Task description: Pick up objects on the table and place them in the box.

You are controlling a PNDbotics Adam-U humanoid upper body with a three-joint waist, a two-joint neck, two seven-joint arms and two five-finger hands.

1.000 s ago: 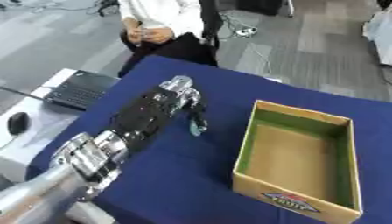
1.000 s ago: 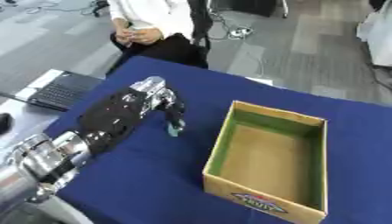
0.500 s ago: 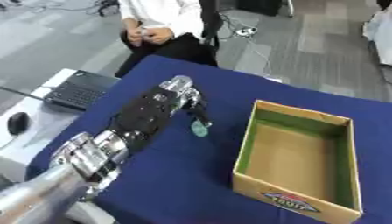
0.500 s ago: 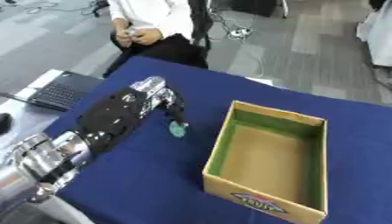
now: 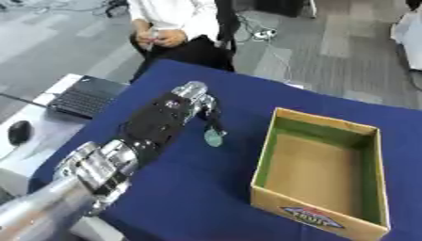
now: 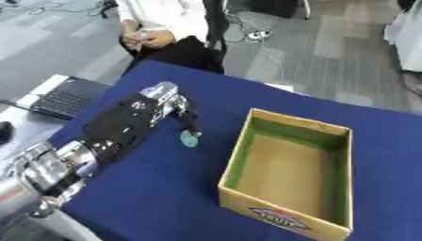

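Note:
A small teal object point(image 5: 214, 138) shows on the blue table point(image 5: 190, 188), just left of the box. My left hand point(image 5: 183, 102) reaches in from the lower left. Its dark fingers point(image 5: 215, 123) curl down to the top of the teal object. I cannot tell whether the object touches the cloth. The open cardboard box point(image 5: 263, 162) with green inner walls stands to the right, with nothing visible inside. My right hand shows in no view.
A white side table at the left carries a black laptop point(image 5: 82, 96) and a dark mouse point(image 5: 18, 132). A person sits beyond the table's far edge point(image 6: 165, 33). Grey floor lies past the table.
The teal object is in about the same spot under my fingertips, and looks turned to show a rounder face. The arm and box hold their places.

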